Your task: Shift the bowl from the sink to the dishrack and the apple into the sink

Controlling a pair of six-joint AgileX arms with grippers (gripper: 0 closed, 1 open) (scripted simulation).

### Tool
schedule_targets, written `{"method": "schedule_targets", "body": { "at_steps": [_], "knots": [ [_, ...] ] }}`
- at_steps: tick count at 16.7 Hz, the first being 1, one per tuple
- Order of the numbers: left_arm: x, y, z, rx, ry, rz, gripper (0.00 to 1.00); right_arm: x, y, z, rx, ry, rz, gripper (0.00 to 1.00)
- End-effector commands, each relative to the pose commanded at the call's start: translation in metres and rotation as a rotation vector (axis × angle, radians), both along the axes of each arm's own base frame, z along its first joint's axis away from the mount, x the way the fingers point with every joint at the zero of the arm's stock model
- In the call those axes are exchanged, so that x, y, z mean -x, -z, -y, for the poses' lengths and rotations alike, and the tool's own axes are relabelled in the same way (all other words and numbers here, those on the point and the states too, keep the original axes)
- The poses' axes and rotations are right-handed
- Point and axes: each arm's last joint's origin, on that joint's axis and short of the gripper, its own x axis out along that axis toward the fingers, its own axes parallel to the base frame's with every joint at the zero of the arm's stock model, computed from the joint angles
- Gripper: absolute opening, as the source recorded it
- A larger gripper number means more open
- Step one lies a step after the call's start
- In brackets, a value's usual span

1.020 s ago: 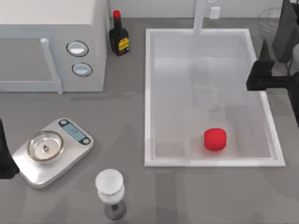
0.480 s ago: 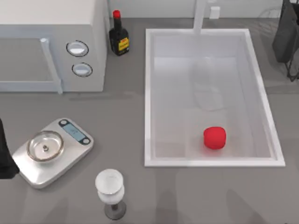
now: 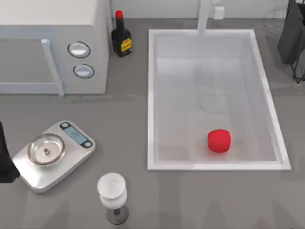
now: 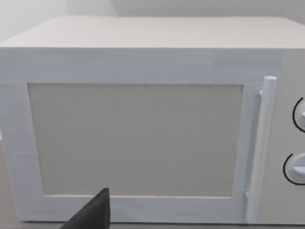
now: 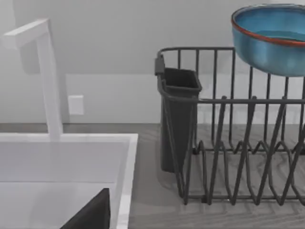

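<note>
The red apple [image 3: 219, 140] lies on the floor of the white sink [image 3: 151, 95], near its front edge. The glossy blue bowl [image 5: 274, 36] with a reddish rim sits high on the dark wire dishrack [image 5: 228, 143], which stands beyond the sink's right rim, at the table's back right [image 3: 291, 38]. My left arm [image 3: 4, 157] is parked at the table's left edge, beside the scale. A dark part of my right gripper [image 5: 90, 214] hangs clear of the sink, facing the rack. Nothing is held in either wrist view.
A white microwave [image 3: 52, 47] fills the back left, with a dark red-capped bottle [image 3: 121, 37] beside it. A scale with a steel dish [image 3: 52, 152] and a white glass [image 3: 113, 195] stand front left. The white tap [image 3: 204, 16] rises behind the sink.
My right arm, which stood over the sink's right rim a second ago, has pulled back out of the top view. The apple and the left arm stay put.
</note>
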Motion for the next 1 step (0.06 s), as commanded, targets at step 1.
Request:
{"method": "schedule_targets", "body": {
  "at_steps": [1],
  "knots": [
    [0.0000, 0.0000, 0.0000, 0.000, 0.000, 0.000, 1.00, 0.0000, 0.0000, 0.0000, 0.000, 0.000, 0.000, 1.00]
  ]
}}
